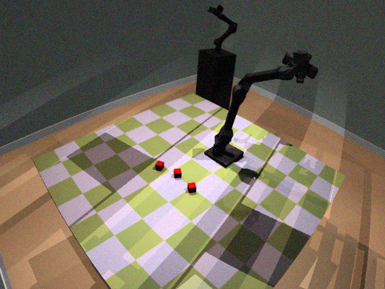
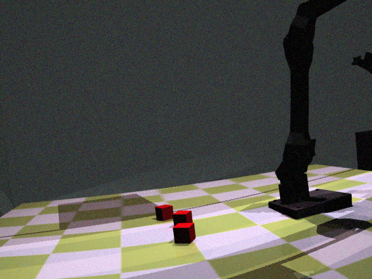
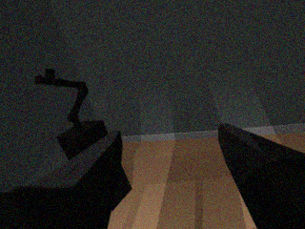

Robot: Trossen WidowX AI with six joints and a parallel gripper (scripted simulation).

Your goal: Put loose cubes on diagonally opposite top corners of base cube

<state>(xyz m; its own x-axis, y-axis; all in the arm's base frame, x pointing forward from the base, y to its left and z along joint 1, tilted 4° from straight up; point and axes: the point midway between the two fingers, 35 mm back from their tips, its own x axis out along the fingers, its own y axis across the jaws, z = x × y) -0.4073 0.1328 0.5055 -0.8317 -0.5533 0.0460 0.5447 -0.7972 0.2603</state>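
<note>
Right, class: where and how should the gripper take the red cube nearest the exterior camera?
I'd grip the red cube by two opposite upright sides, coming from straight above. It sits flat, top exposed, and the top view shows space between it and the middle cube.

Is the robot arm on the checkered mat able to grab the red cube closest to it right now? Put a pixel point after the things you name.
Probably not yet: its open gripper [image 1: 306, 79] [image 3: 170, 135] is up high, facing away. Nothing seems to block the red cube [image 1: 177, 173] [image 2: 182, 217], though.
</note>
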